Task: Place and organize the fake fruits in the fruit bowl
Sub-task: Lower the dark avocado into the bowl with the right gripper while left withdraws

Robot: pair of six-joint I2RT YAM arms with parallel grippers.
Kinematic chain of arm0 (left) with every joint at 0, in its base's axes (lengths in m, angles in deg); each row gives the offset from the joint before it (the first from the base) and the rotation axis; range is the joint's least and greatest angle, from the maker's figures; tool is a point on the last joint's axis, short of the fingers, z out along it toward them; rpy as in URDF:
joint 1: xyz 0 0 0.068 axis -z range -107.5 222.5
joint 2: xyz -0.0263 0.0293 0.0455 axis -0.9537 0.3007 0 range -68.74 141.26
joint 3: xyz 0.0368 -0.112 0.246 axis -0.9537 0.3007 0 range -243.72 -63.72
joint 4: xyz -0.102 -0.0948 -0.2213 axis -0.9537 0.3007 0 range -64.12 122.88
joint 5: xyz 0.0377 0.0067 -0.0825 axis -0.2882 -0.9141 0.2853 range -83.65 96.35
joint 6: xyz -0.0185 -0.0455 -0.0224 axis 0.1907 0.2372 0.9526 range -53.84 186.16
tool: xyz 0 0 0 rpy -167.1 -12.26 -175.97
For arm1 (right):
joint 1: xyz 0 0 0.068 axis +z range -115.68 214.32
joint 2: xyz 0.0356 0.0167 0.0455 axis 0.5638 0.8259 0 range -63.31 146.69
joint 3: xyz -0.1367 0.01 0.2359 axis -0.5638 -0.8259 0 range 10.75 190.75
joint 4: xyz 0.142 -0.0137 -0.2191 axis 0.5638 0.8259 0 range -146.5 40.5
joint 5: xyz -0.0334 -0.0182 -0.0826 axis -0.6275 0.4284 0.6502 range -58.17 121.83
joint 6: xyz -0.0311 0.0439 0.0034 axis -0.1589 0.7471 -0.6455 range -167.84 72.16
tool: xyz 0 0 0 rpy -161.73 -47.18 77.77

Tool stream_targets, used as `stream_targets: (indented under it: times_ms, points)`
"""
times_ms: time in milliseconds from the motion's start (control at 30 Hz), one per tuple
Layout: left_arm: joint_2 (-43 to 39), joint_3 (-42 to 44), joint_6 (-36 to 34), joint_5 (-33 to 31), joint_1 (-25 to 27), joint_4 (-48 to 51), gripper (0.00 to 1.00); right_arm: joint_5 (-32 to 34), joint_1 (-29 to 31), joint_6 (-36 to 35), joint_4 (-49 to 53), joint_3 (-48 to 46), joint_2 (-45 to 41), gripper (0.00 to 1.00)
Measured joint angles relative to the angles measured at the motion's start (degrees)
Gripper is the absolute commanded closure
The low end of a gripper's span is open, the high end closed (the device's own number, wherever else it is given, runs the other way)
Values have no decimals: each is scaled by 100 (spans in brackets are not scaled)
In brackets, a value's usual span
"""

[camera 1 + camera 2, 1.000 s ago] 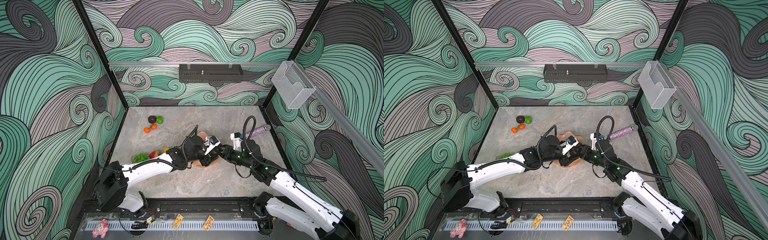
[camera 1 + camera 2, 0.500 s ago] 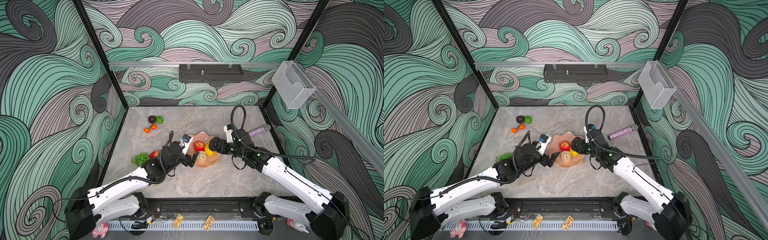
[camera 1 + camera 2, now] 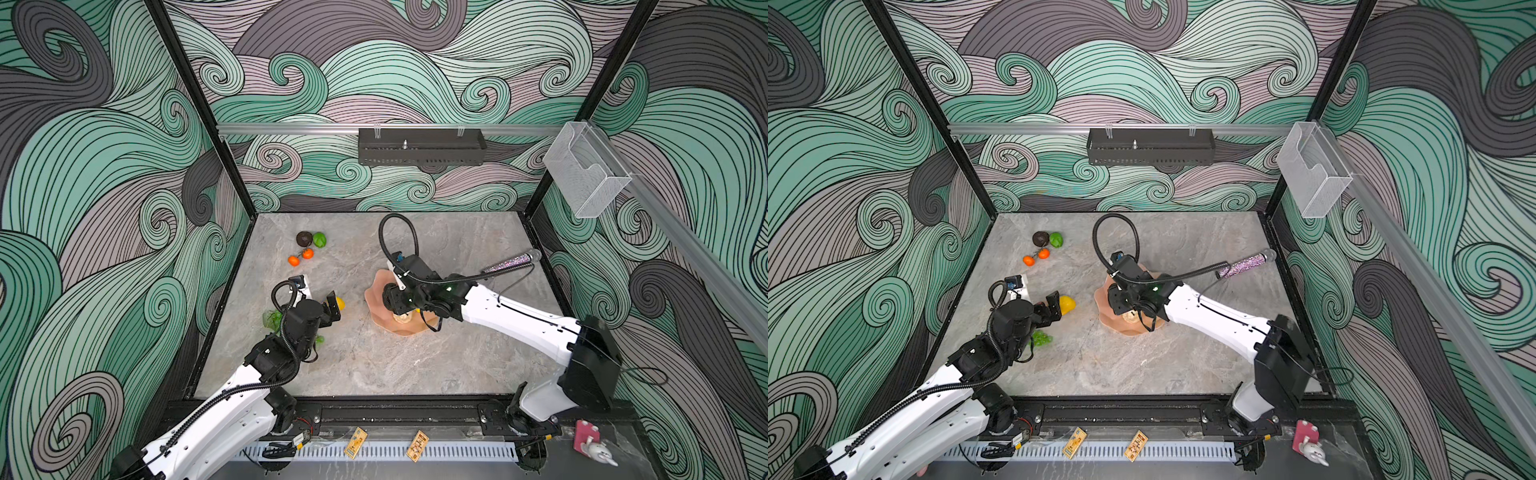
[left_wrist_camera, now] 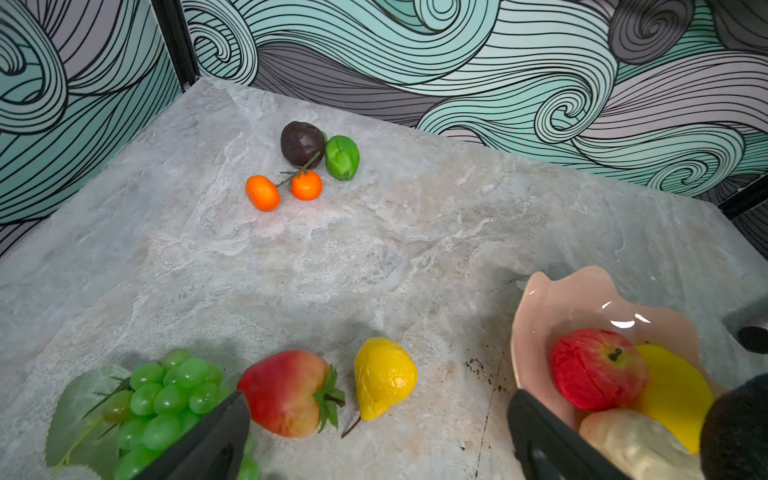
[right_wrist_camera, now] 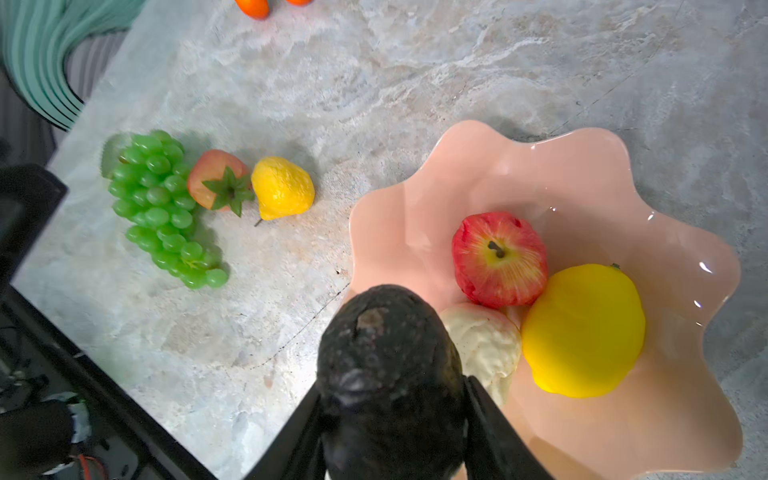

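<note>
Since a second ago the left arm is pulling back from the bowl (image 5: 540,178) toward the fruit near the table's (image 4: 374,257) left edge, while the right arm is swinging in over the dish. The bowl is sitting right of the table's middle and is holding an apple (image 5: 498,259), a lemon (image 5: 582,328) and a beige bumpy ball (image 5: 482,345), all touching one another.

The right claw (image 5: 392,411) is gripping an avocado (image 5: 382,340) and hanging it over the bowl's edge, just beside the bumpy ball. So the step in hand looks like the drop of this avocado. The next move is calling for a short carry inward to the bare pink floor, then a low release, so the avocado is not rolling off the wavy rim.

Further out, the left claw (image 4: 378,415) is standing wide open and empty, with its fingers framing a strawberry (image 4: 286,392) and a small yellow fruit (image 4: 384,374); grapes (image 4: 166,395) are lying against the strawberry. It is probably lining up its next pick there.

Well apart, toward the back, two oranges (image 4: 306,185), a second avocado (image 4: 302,143) and a lime (image 4: 341,157) are waiting on the table.
</note>
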Motion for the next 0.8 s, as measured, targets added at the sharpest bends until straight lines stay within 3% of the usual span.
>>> stream_targets:
  times_ms: [433, 800]
  points:
    - [-332, 391, 76, 22, -39, -142, 1, 813, 304, -426, 387, 868, 1517, 51]
    - [-505, 531, 76, 26, -48, -223, 1, 1161, 310, -605, 492, 1213, 1991, 50]
